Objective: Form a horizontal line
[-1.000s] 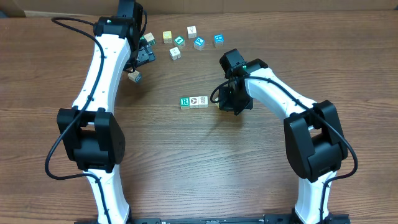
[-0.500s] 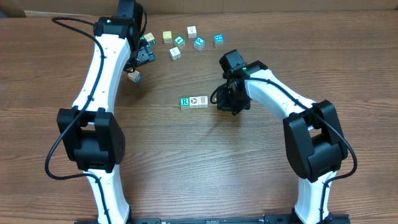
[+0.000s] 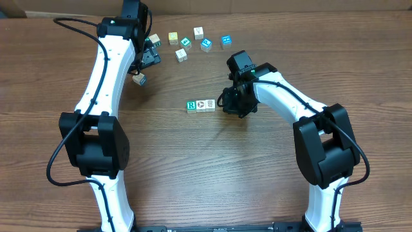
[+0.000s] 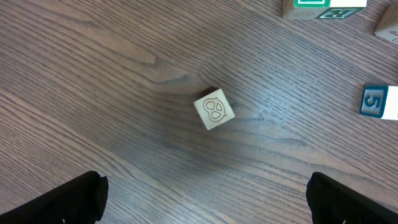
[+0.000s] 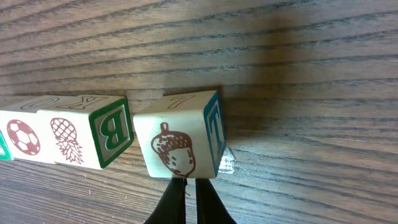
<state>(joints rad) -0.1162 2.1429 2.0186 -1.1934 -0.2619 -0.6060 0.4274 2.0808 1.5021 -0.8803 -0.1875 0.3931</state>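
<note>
Your horizontal line sits at the centre of the overhead frame. It is three small square-edged cubes with pale faces, set face to face on the brown wood-grain surface. The leftmost cube shows a green R on top. In the right wrist view the line runs in from the left edge, with a football and a pineapple drawn on its faces and a green B on the end cube.

Just to the right of that end is the acorn cube. It is pale wood with a brown acorn drawing and a teal letter on its side. It is turned slightly out of square with the line, and a thin gap is open at the top.

Your right arm is bent, elbow toward the right of the overhead frame and wrist reaching in to the centre. The right end effector has its dark fingers pinched together with nothing between them, and their tips meet the acorn cube's lower edge.

Your left arm stretches to the upper left of the overhead frame. The left end effector is spread wide above a tilted pretzel cube and holds nothing. A teal 5 cube lies at the right edge of that view.
</note>
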